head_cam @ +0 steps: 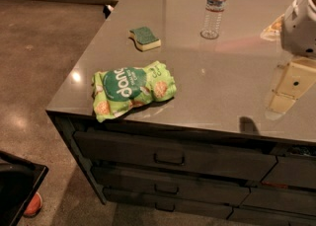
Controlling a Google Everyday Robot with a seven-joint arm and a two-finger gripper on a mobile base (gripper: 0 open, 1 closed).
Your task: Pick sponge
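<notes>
The sponge (144, 38) is seen lying flat on the counter (222, 101), dark scrub side up, at about 10 o'clock of the top and near its left edge. Nothing is touching it. The gripper (289, 89) is found at 3 o'clock, at the right border of the view and well apart from the sponge. It is wide open. Nothing is seen to be held in it.

A bag (132, 90) is lying at 7 o'clock, near the front edge. A bottle (215, 8) is standing upright at 12 o'clock, to the right of the sponge.

The reach is judged not yet begun, and several faults could be met. From the gripper the sponge lies at 10 o'clock and the bottle at 11, so the bottle could be clipped and toppled by a wide sweep of the arm. The bag is green too and larger, so it could be taken for the target. The top looks glossy, so the sponge could be pushed toward the left edge, or off it, if it is met off-centre. The sponge is low and soft, so the counter could be struck if the descent is carried too far.
</notes>
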